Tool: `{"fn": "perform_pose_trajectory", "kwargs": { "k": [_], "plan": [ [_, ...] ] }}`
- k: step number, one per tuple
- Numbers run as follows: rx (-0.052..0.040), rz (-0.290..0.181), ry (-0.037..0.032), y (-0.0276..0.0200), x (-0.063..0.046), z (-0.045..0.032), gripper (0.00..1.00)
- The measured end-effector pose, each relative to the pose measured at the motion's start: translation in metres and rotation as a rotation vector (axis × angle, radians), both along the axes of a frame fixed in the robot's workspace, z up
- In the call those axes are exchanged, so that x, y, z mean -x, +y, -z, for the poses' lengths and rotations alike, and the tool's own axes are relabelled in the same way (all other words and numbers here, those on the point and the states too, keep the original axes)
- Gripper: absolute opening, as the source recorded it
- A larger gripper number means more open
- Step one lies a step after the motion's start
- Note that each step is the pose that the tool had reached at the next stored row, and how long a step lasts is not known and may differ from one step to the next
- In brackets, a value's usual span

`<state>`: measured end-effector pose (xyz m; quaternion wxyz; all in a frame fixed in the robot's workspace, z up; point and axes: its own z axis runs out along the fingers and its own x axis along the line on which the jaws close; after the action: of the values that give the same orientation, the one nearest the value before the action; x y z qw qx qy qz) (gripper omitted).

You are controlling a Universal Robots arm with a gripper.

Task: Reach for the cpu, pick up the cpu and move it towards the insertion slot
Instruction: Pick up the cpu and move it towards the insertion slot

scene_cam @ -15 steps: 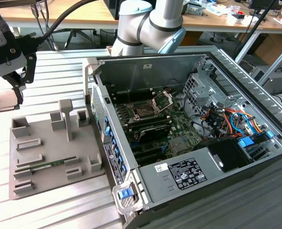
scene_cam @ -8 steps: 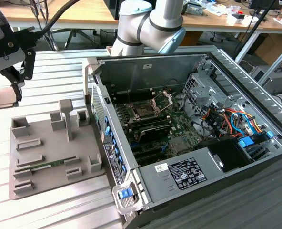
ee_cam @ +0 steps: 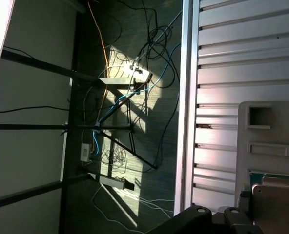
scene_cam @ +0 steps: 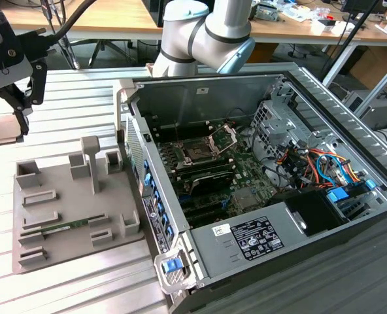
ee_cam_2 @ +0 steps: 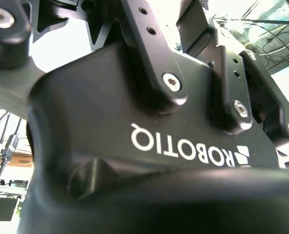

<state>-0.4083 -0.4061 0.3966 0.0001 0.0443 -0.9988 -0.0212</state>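
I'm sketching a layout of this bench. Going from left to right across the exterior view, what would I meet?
gripper → grey tray → insertion slot → coloured cables

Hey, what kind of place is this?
Probably a robotics lab or workshop: a robot arm, an open computer case on a slatted metal table, and cluttered wooden workbenches behind.

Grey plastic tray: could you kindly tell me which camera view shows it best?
The exterior view: the whole grey tray lies on the slatted table, on the exterior view's left of the open computer case, recesses and posts visible. The first wrist view catches a part with two recesses.
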Motion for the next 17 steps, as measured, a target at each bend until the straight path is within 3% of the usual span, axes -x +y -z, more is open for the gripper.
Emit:
{"fn": "perform_pose_trajectory", "kwargs": {
  "k": [17],
  "plan": [
    [0.0000, 0.000, 0.0000, 0.0000, 0.000, -0.0132, 0.55]
  ]
}}
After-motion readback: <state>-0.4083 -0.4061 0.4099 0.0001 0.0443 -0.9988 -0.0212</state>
